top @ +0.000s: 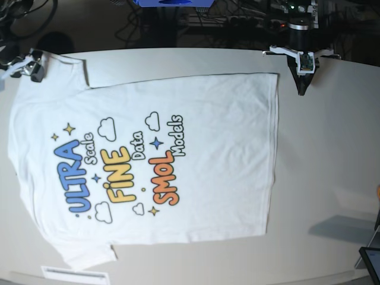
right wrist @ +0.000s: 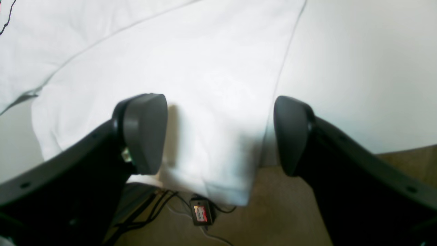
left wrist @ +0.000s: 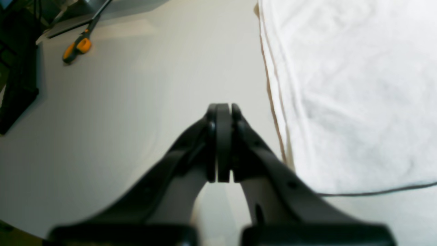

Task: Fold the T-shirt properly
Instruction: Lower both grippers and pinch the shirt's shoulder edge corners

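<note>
The T-shirt [top: 148,160] lies spread flat on the pale table [top: 326,154], print side up, with its hem toward the right. My left gripper [top: 303,89] is shut and empty, hovering over bare table just beyond the hem's far corner. In its wrist view, the left gripper [left wrist: 223,107] has the T-shirt [left wrist: 341,85] to its right and does not touch it. My right gripper [top: 27,68] stands open at the far left sleeve. In its wrist view, the right gripper [right wrist: 218,136] has wide jaws, and the T-shirt [right wrist: 205,102] sleeve lies between them, drooping over the table edge.
An orange-handled screwdriver [left wrist: 76,48] lies at the table's edge near dark equipment [left wrist: 17,75]. Cables and a small device [right wrist: 201,213] sit on the floor below the sleeve. A white label strip [top: 74,276] marks the near edge, and a dark tablet [top: 371,258] sits at the lower right.
</note>
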